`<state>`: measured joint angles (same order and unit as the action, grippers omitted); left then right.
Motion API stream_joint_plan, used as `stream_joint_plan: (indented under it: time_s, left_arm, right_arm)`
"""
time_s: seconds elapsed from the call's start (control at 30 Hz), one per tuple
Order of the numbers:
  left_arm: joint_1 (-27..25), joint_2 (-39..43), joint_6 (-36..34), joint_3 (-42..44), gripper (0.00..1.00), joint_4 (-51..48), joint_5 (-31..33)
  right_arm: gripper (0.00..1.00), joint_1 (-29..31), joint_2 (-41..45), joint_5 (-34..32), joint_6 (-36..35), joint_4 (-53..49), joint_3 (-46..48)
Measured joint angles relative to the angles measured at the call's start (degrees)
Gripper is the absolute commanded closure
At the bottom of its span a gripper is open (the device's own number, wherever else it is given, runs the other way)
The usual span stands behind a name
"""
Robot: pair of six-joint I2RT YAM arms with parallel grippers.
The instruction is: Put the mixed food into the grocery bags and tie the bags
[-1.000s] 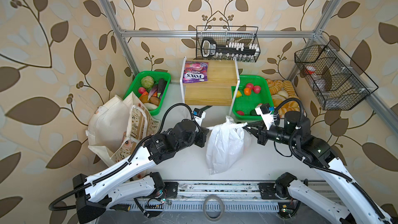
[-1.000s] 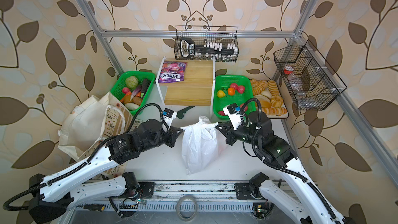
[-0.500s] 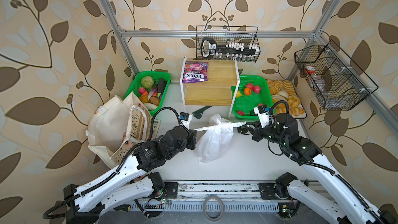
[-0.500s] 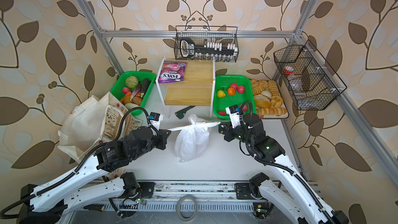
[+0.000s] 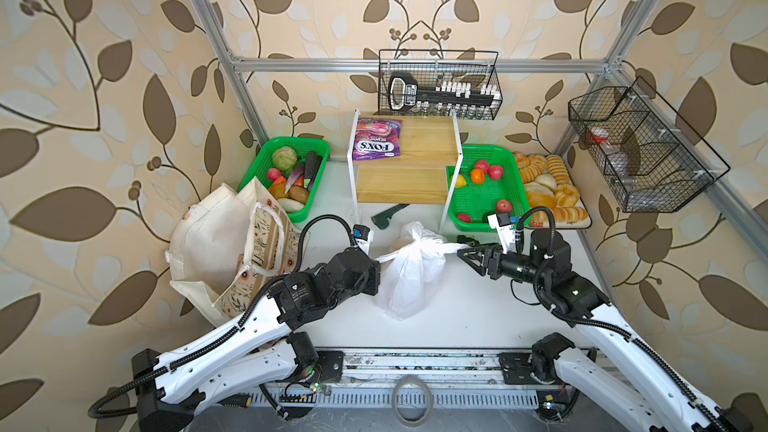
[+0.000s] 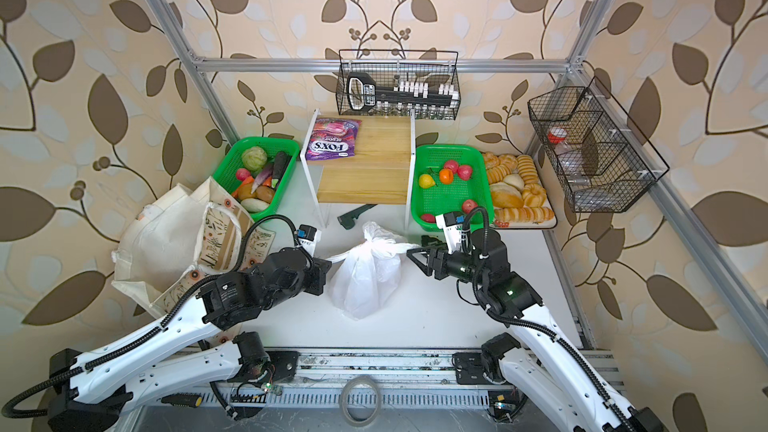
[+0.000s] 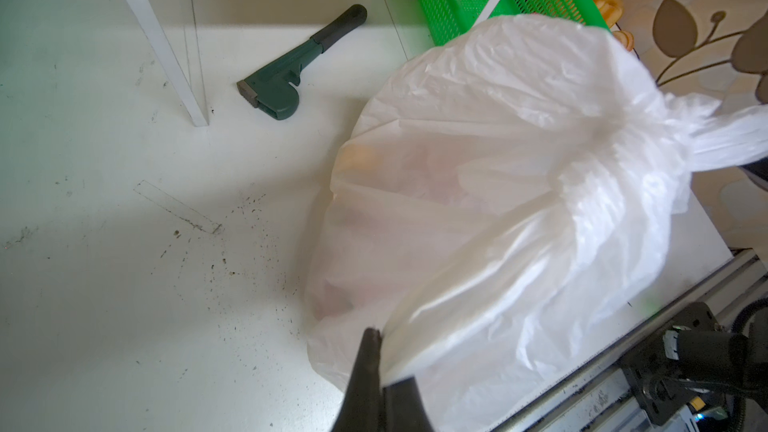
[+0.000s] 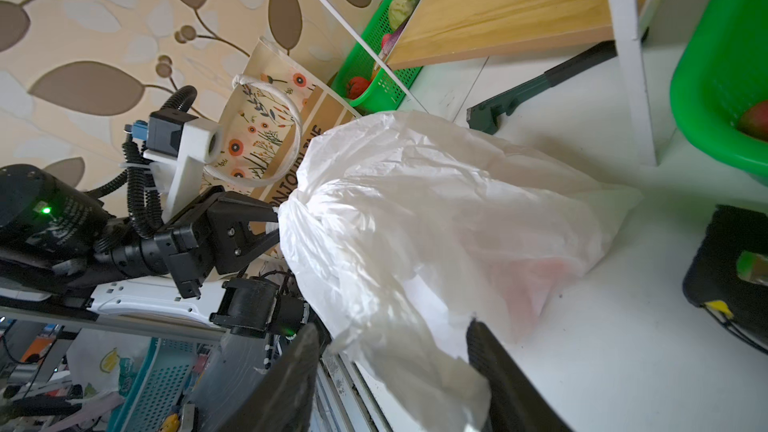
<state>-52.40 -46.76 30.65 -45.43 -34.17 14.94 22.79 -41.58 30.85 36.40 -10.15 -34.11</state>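
White crinkly plastic fills the middle of the scene: the plastic bag (image 5: 409, 280) sits on the tabletop (image 5: 478, 317) between the two arms, its neck gathered into a knot (image 7: 648, 135). The left fingers (image 7: 365, 376) are together, clamped on one handle strand (image 5: 384, 258) that runs taut from that knot. The right fingers (image 8: 505, 371) stand apart, and the other handle's loose end lies between them, ungripped.

Tying this bag looks to be the step in hand, and it seems nearly done. Next, I judge, the left side must let go without dragging the bag over, or the right must grip again if the knot wants cinching.

Faint pink and orange shapes show through the plastic, so some food is inside. The canvas tote (image 5: 216, 243) slumps by the wall; its contents cannot be seen. A purple Fox's packet (image 5: 376, 139) lies on the wooden shelf (image 5: 419, 151). The green vegetable basket (image 5: 291, 141) is full; the green fruit basket (image 5: 478, 205) holds an orange (image 5: 477, 176), a yellow pear (image 5: 459, 181) and red fruit.
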Motion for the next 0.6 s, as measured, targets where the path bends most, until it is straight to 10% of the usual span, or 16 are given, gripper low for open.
stream_joint_plan:
  time_s: [0.33,0.6]
  left_arm:
    - [0.0,-0.1,0.0,-0.1,1.00,1.0,-1.1]
    - [0.0,-0.1,0.0,-0.7,1.00,1.1,-1.2]
  right_arm:
    - [0.30,2.1,-1.6,-3.3,25.7,18.9,9.4]
    - [0.65,5.6,-9.2,-3.2,31.5,28.1,9.0]
